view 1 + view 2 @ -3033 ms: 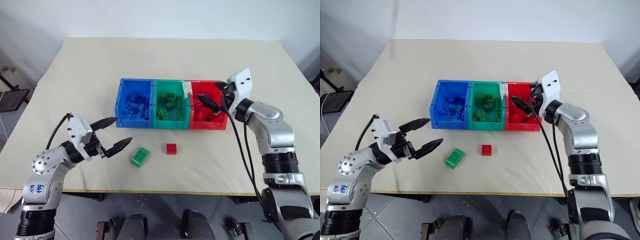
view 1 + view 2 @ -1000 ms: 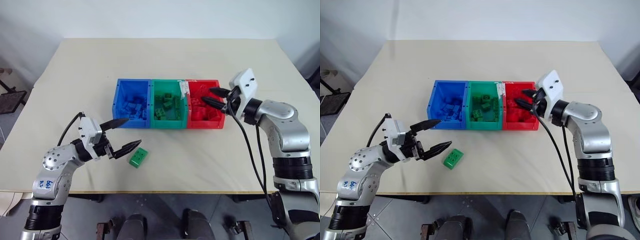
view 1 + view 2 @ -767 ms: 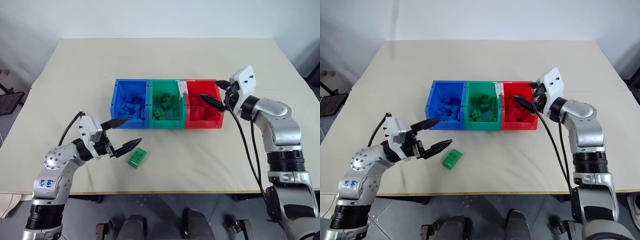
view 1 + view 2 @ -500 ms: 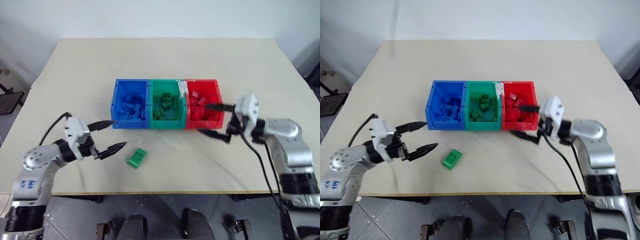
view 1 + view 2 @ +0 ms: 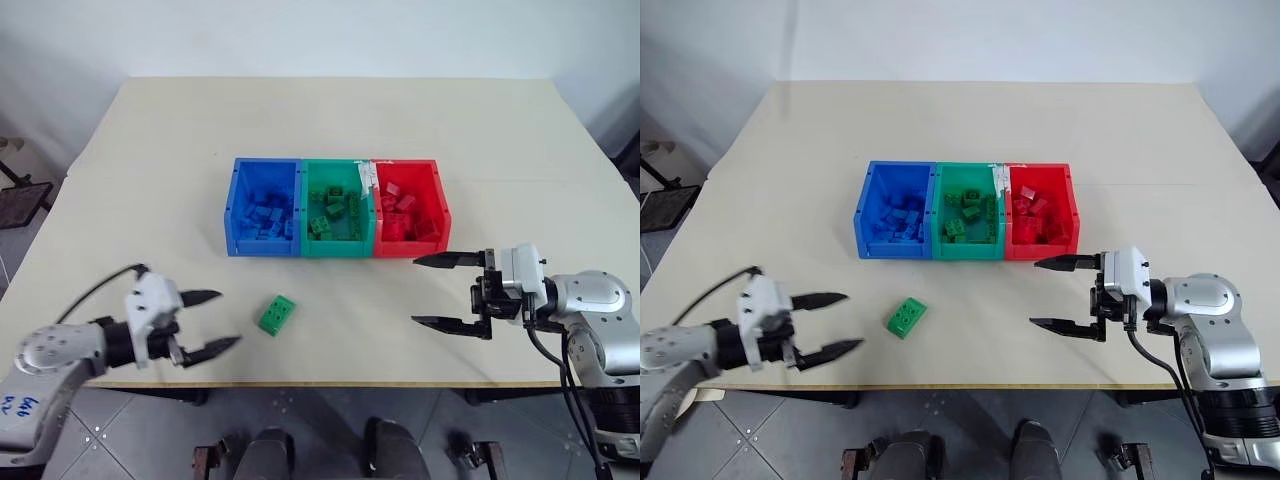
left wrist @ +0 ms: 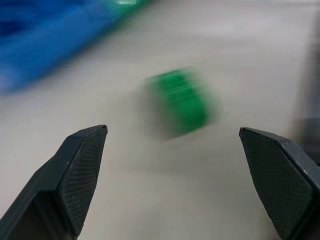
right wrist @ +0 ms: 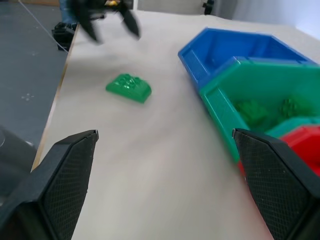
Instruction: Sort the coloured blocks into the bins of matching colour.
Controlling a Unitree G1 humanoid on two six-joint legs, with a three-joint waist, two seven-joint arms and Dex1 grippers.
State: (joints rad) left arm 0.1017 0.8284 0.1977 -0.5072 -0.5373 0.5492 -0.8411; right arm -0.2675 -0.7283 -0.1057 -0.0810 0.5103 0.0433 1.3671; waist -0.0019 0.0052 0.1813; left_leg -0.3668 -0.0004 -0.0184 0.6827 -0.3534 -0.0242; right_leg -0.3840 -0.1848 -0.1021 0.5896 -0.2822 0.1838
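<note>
Nearest the table's front edge, the left gripper (image 5: 205,322) hangs with its two black fingers spread wide and nothing between them, pulled back toward the near left corner from where it hovered a second ago, right beside the green block (image 5: 277,314). That block lies alone on the bare table (image 5: 150,150), studs up, well short of the bins and between the two arms; it has not moved over the whole span. Across from it, the right gripper (image 5: 448,291) is also spread and empty, pointing leftward over the tabletop just in front of the red bin (image 5: 440,215). This is the real change: a few seconds ago it was reaching into the red bin with its fingers already open, and moments later the arm had drawn back toward the near edge. Three seconds ago a small red block sat on the table next to the green one; it is no longer there, and the red bin holds a pile of red pieces, so I judge the red block has been dropped where it belongs. Further back, the blue bin (image 5: 232,215), green bin (image 5: 338,247) and red bin stand joined in a row, in place as before. By my reading, only the green block remains to be sorted, and neither arm is closing on it yet.
</note>
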